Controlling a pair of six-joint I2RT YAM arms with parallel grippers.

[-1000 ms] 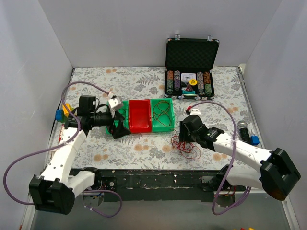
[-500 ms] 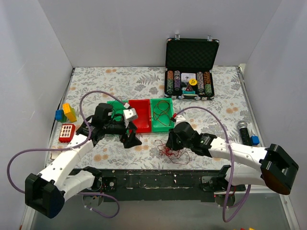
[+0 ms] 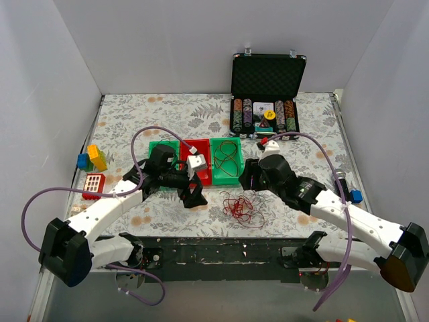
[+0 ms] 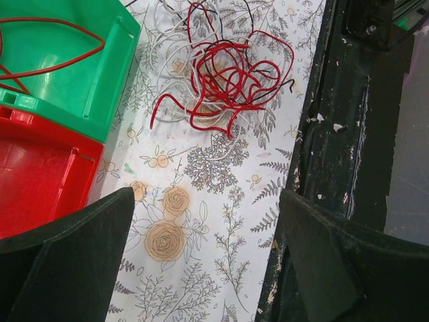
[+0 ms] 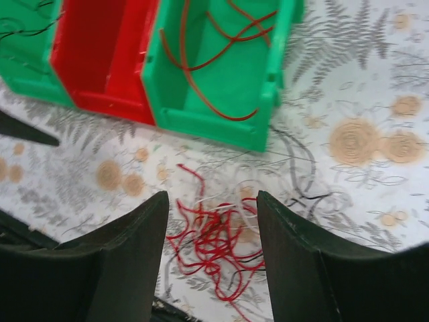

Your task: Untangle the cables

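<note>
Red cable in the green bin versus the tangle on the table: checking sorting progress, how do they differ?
The binned cable lies inside the green bin; the tangle lies on the table in front of it. The binned cable is red only, in loose open loops; the tangle mixes red, white and black strands, densely knotted. Both are thin wire.

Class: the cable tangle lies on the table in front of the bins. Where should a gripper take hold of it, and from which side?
Take the red loop bulging from the edge of the cables, coming straight down from above. The tangle lies flat on the table, and that loop stands clear of the dense middle, so one strand could probably be pinched alone.
</note>
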